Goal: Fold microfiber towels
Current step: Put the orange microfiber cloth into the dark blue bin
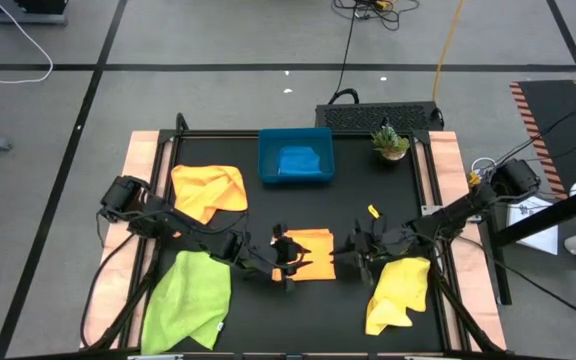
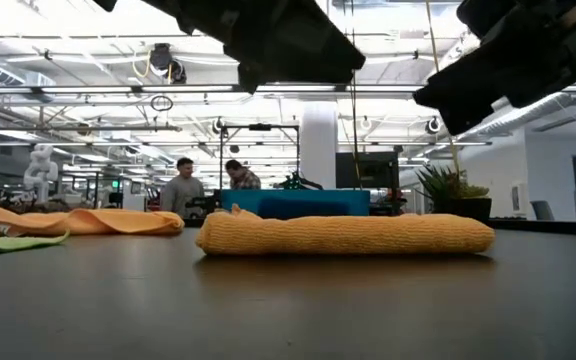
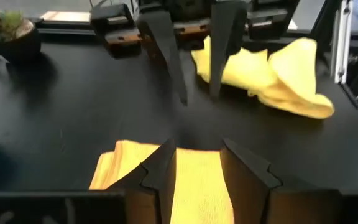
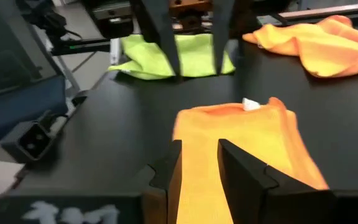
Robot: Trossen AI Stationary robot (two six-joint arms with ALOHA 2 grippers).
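Blue tray (image 1: 295, 176) beside potted plant (image 1: 390, 142); two people (image 2: 208, 187) beyond.

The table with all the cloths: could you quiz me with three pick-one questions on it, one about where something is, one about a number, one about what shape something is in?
1. Where is the blue tray?
A. at the table's far edge, beside the potted plant
B. under the lime green towel
C. in a gripper

2. How many loose cloths lie outside the tray?
A. two
B. four
C. six

3. The orange towel in the middle is
A. spread flat
B. hanging off the table
C. folded into a compact bundle

Answers: 1 A, the high view shows it next to the plant. 2 B, two orange, one lime green towel, one yellow towel. 3 C, the low view shows a thick neat roll.
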